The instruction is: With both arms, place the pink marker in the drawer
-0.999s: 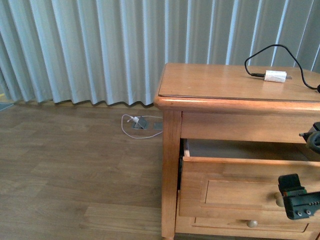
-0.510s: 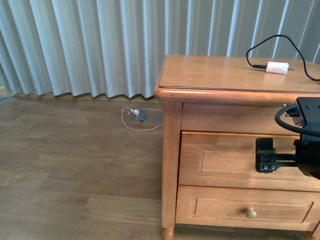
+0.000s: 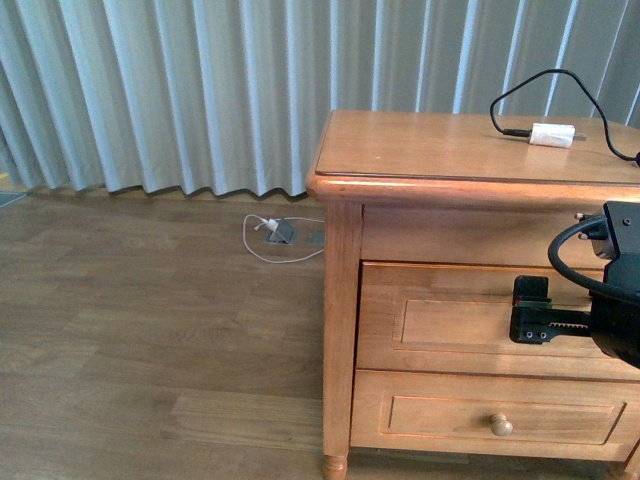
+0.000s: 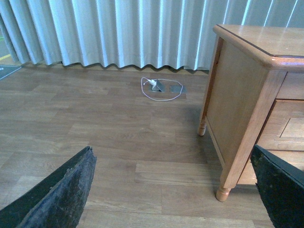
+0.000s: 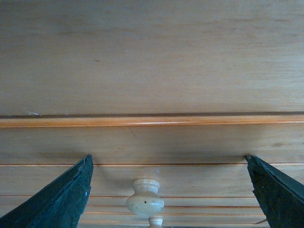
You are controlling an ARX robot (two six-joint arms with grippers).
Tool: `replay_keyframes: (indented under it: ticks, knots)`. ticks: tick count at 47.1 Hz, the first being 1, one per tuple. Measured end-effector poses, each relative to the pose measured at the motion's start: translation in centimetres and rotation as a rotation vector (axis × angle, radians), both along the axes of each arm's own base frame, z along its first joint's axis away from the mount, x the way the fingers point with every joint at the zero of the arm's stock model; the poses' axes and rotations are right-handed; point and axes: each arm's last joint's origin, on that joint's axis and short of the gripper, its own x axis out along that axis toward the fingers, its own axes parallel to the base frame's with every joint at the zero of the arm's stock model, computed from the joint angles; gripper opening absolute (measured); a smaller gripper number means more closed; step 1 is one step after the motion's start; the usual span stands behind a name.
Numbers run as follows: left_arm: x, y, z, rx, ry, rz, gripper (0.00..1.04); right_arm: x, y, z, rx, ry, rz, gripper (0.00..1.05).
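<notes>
The pink marker is not in view. The drawer (image 3: 450,320) is the upper one of the wooden nightstand and it stands shut. My right gripper (image 3: 530,312) hangs just in front of the drawer's panel, open and empty, and the black right arm (image 3: 615,300) hides the drawer's knob. In the right wrist view the open right gripper (image 5: 168,157) faces the drawer front, with the pale round knob (image 5: 145,195) between its fingers (image 5: 66,202) but untouched. My left gripper (image 4: 172,148) is open and empty above the floor, beside the nightstand's side (image 4: 235,90).
A white charger plug (image 3: 552,135) with a black cable lies on the nightstand top (image 3: 420,150). A lower drawer with its own knob (image 3: 501,425) is shut. Curtains (image 3: 200,90) hang behind. A white cable and floor socket (image 3: 278,236) lie on the wooden floor.
Two seconds ago the drawer stood pulled out with the right gripper at its knob. Now it is shut, and the right gripper sits just off its front.
</notes>
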Motion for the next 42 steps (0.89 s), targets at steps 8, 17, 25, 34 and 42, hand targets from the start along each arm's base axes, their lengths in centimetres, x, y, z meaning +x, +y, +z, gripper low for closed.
replay_keyframes:
  ticks: [8, 17, 25, 34, 42]
  knots:
    - [0.0, 0.0, 0.0, 0.0, 0.0, 0.0, 0.99, 0.0, 0.0, 0.0, -0.001, 0.004, 0.003, 0.96]
    - [0.0, 0.0, 0.0, 0.0, 0.0, 0.0, 0.99, -0.3, -0.2, 0.2, -0.013, 0.032, 0.012, 0.96]
    - [0.0, 0.0, 0.0, 0.0, 0.0, 0.0, 0.99, -3.0, -0.8, 2.4, -0.026, 0.038, 0.067, 0.96]
    - [0.0, 0.0, 0.0, 0.0, 0.0, 0.0, 0.99, -7.0, -1.4, 4.9, -0.015, 0.069, 0.136, 0.96]
    - [0.0, 0.0, 0.0, 0.0, 0.0, 0.0, 0.99, -10.6, -2.0, 7.8, 0.004, 0.064, 0.179, 0.96]
